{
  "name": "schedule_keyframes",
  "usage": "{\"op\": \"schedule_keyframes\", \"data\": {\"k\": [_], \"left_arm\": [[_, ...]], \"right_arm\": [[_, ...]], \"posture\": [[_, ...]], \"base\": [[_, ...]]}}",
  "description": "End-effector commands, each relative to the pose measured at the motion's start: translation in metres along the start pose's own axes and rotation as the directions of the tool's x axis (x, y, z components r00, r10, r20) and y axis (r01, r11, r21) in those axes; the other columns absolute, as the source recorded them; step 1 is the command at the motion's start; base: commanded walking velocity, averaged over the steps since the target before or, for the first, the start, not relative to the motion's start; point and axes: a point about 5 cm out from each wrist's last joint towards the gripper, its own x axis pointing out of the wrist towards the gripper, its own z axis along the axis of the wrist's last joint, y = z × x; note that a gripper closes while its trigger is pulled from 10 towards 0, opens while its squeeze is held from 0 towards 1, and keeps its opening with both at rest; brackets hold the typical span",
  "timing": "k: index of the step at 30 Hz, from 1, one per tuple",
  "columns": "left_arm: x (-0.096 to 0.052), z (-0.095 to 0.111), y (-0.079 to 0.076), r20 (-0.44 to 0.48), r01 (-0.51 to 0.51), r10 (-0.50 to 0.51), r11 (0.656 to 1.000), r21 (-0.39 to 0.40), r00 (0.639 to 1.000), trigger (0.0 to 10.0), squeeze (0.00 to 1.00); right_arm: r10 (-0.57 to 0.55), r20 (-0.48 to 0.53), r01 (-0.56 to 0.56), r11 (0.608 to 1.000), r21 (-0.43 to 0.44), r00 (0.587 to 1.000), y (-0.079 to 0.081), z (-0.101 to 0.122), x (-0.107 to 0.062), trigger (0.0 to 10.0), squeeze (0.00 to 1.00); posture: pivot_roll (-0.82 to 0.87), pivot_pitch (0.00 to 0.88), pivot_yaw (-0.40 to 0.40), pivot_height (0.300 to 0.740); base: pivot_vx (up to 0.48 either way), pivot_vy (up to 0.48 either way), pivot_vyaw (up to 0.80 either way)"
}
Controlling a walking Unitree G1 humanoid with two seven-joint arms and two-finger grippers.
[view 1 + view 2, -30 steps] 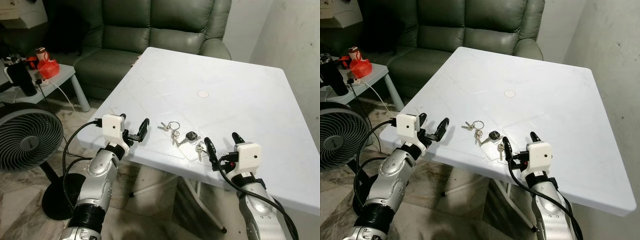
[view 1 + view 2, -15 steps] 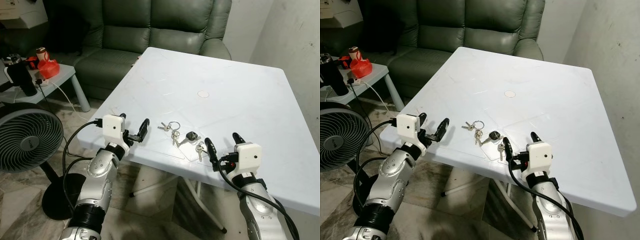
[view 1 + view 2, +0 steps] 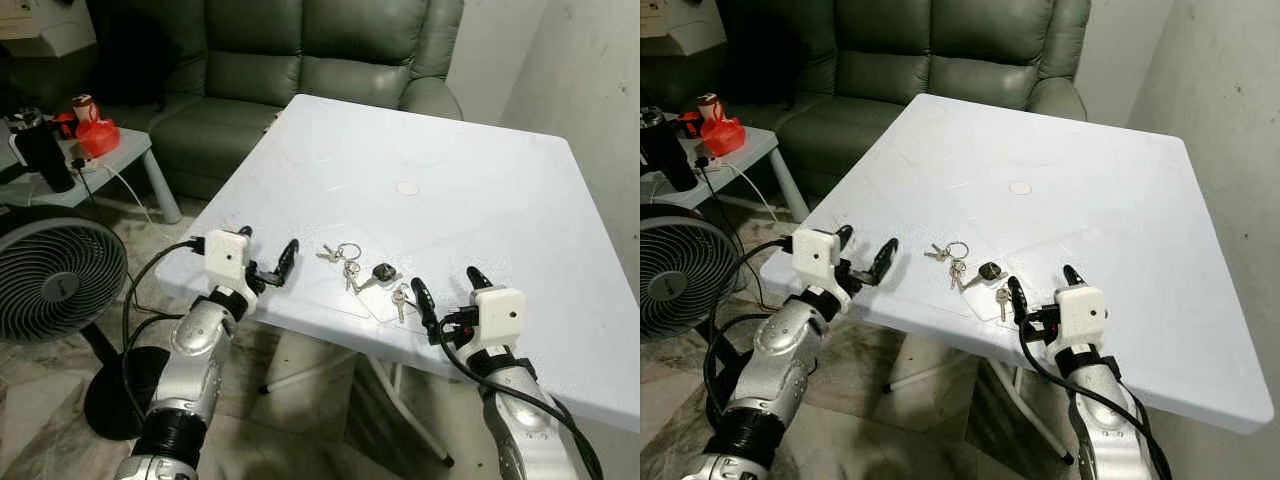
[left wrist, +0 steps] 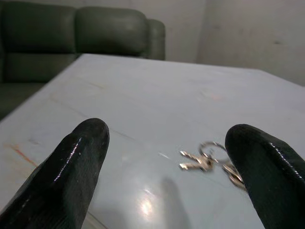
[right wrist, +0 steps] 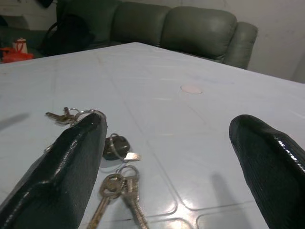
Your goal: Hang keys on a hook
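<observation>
I stood at the near edge of a square white plastic counter (image 3: 480,200), with a dark green leather sofa (image 3: 300,60) behind it. The task had barely begun: nothing was picked up, and I could see no hook in any view.

The bunch of small silver keys on rings, with one black-headed key (image 3: 365,275), lay flat on the counter near its front edge, between my two arms. My left pincer (image 3: 268,262) hovered low just beside the keys on their left, its two long black fingers (image 4: 71,167) spread apart and gripping nothing. My right pincer (image 3: 445,288) hovered just in front of the keys on their right, also spread wide and empty, with the keys lying close to one fingertip (image 5: 76,157).

By my judgement, all of it remained: closing on the keys, lifting them, finding a hook and hanging them.
</observation>
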Motion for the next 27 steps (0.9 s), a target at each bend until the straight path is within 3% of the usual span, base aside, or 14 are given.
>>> {"op": "schedule_keyframes", "data": {"k": [1, 11, 17, 27], "left_arm": [[-0.001, 0.0, -0.004, -0.002, 0.019, -0.019, 1.0, 0.013, 1.0, 10.0, 0.0], [-0.007, -0.002, -0.011, -0.007, 0.042, -0.042, 0.999, 0.031, 0.999, 10.0, 0.0], [-0.01, 0.002, -0.023, 0.014, 0.076, -0.076, 0.997, 0.025, 0.997, 10.0, 0.0], [-0.017, 0.006, -0.028, 0.018, 0.078, -0.078, 0.997, 0.012, 0.997, 10.0, 0.0]], "right_arm": [[-0.003, -0.011, 0.002, 1.0, -0.004, 1.0, -0.004, 0.0, 0.004, 10.0, 0.0], [0.007, -0.032, -0.008, 1.0, -0.004, 0.999, 0.006, 0.007, 0.029, 10.0, 0.0], [-0.062, -0.048, 0.062, 0.998, 0.018, 0.997, 0.016, 0.017, 0.052, 10.0, 0.0], [-0.027, -0.069, 0.029, 0.999, 0.026, 0.997, 0.027, 0.027, 0.064, 10.0, 0.0]], "posture": [[-0.04, 0.0, -0.02, 0.74], [-0.02, 0.0, -0.042, 0.74], [0.0, 0.0, -0.071, 0.74], [0.01, 0.033, -0.095, 0.74]], "base": [[0.0, 0.0, 0.0], [0.0, 0.0, 0.0], [0.0, 0.0, 0.0], [0.0, 0.0, 0.0]]}}
